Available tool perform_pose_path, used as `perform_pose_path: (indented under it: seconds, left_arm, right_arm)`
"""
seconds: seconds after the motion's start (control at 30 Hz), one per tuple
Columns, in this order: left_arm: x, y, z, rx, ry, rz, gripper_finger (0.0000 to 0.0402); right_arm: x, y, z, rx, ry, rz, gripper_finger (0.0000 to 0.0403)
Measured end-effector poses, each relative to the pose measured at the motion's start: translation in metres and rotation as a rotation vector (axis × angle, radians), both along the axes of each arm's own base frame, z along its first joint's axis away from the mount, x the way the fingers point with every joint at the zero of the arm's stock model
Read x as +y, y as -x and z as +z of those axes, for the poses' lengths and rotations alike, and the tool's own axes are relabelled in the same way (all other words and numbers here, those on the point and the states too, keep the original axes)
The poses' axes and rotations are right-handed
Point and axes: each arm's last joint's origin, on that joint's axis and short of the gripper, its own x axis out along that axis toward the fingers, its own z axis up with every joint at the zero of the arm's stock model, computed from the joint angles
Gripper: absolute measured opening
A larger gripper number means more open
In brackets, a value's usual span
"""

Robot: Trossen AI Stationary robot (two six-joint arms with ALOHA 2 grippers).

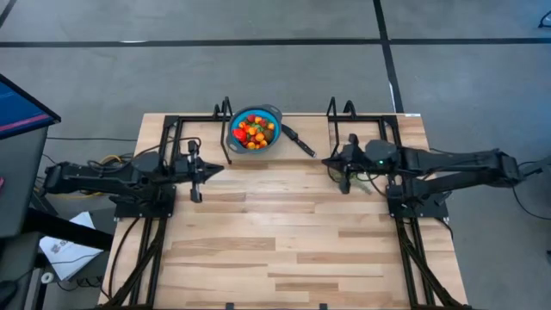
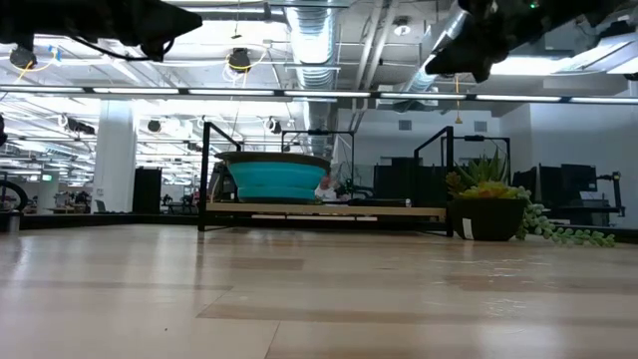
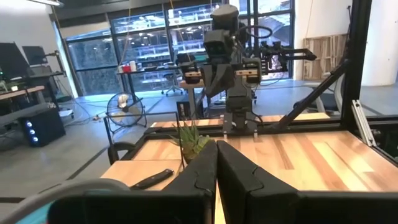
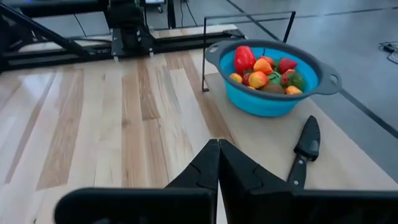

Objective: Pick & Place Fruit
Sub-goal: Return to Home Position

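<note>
The fruit (image 4: 258, 79) fills the blue bowl (image 4: 267, 104); the left gripper (image 3: 216, 146) and right gripper (image 4: 219, 144) have fingers pressed together.

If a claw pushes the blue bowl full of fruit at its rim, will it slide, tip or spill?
Probably it slides rather than tips: the blue bowl looks wide and low. The fruit is heaped near its rim, so a sharp push might spill a piece, and the rounded pieces would likely roll.
</note>
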Motion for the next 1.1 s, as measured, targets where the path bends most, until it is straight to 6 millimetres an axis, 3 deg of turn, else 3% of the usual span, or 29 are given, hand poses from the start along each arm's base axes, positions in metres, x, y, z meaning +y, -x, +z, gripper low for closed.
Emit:
perform_pose_path:
  seconds: [0.53, 1.1]
  left_arm:
    - [0.0, 0.022, 0.006, -0.042, -0.058, 0.028, 0.0002]
    - [0.001, 0.051, 0.009, -0.102, -0.059, 0.065, 0.0002]
  right_arm:
    - [0.003, 0.037, 0.006, -0.115, 0.016, 0.005, 0.0]
    - [0.007, 0.042, 0.006, -0.1, 0.039, 0.04, 0.0]
